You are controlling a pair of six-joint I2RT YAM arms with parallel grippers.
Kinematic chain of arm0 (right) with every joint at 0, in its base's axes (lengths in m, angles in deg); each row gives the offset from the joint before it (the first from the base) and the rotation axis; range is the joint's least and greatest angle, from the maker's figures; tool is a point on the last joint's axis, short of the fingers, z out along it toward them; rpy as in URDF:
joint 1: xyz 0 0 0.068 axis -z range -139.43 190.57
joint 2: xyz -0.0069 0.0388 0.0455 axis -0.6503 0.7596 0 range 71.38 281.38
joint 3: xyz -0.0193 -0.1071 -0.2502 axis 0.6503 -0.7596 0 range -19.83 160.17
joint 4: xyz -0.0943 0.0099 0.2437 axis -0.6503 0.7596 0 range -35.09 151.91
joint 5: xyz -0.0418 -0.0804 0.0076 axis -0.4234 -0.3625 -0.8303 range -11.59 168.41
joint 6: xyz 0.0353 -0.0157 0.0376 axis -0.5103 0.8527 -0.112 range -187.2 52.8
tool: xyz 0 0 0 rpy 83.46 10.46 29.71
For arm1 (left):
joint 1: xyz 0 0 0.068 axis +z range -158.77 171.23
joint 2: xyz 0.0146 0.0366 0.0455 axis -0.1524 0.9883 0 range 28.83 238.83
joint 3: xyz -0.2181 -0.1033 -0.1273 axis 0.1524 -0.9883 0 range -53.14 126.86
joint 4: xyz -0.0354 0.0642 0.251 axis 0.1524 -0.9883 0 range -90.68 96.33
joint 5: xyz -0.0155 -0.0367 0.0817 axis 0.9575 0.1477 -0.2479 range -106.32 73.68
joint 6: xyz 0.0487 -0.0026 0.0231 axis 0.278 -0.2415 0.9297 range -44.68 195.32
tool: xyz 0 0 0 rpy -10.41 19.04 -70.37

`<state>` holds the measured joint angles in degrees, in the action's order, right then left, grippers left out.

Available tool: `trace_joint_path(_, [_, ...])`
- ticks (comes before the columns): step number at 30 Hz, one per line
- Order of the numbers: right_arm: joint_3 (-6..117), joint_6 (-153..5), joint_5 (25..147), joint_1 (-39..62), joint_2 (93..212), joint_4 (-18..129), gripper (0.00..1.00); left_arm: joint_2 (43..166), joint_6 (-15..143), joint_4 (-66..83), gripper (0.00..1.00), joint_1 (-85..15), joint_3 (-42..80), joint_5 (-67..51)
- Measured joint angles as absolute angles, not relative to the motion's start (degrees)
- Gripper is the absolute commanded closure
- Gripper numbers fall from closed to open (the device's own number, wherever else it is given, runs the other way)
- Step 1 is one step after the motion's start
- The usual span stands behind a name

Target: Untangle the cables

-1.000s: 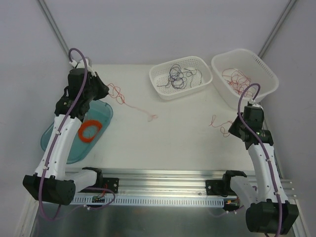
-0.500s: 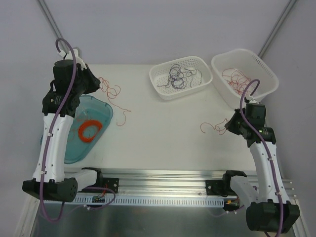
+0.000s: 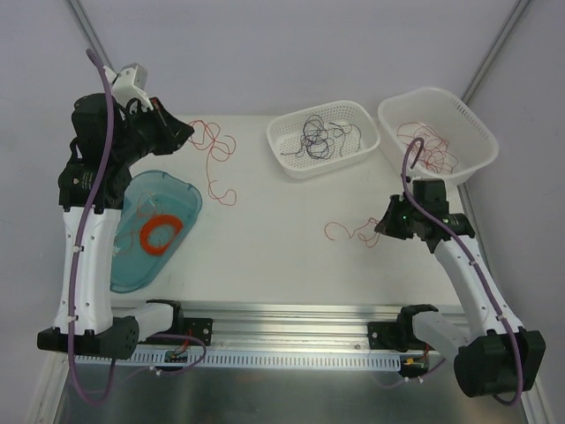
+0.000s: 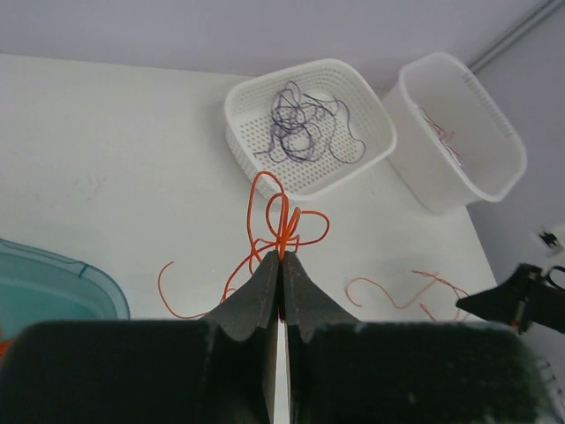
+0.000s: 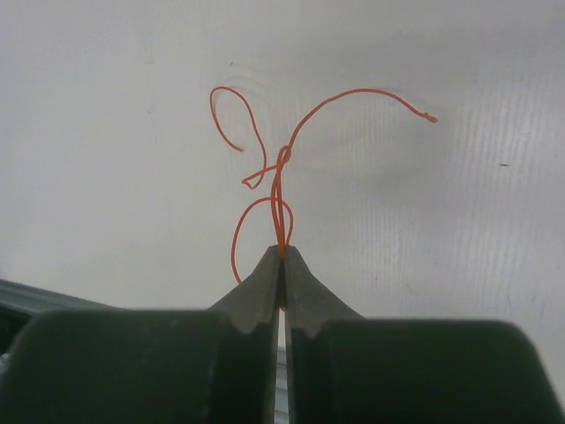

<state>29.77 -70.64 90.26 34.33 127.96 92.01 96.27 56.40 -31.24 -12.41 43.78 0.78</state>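
Left hand (image 3: 185, 132) risen, pinching red strand (image 3: 216, 146); right hand (image 3: 380, 229) pinching shorter strand (image 3: 349, 232). Low basket (image 3: 323, 169): dark cables (image 3: 318, 137); tall basket (image 3: 433, 91): red cables (image 3: 425, 141).

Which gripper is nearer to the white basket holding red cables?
Right. The right gripper, pinching a red cable, is just in front of that basket. The left gripper, pinching a longer red cable, is far across the table, beyond the dark-cable basket.

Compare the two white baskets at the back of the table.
The middle basket holds dark cables; the right basket holds red cables. The middle basket is shallower, the right basket deeper. Both are white perforated plastic.
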Motion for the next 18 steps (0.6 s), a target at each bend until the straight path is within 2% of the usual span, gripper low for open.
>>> trace_joint_path(3, [29.77,-70.90,91.27,31.31,130.75,91.16,0.99,96.86,56.25,-31.08,1.00,-12.41,42.65,6.59])
trace_joint_path(10, [29.75,-71.45,92.84,26.83,133.68,88.98,0.99,96.86,56.27,-30.73,1.00,-12.41,34.58,14.86])
trace_joint_path(18, [29.75,-72.52,93.65,21.87,135.63,86.94,0.99,96.59,56.31,-30.32,1.00,-12.47,26.08,17.48])
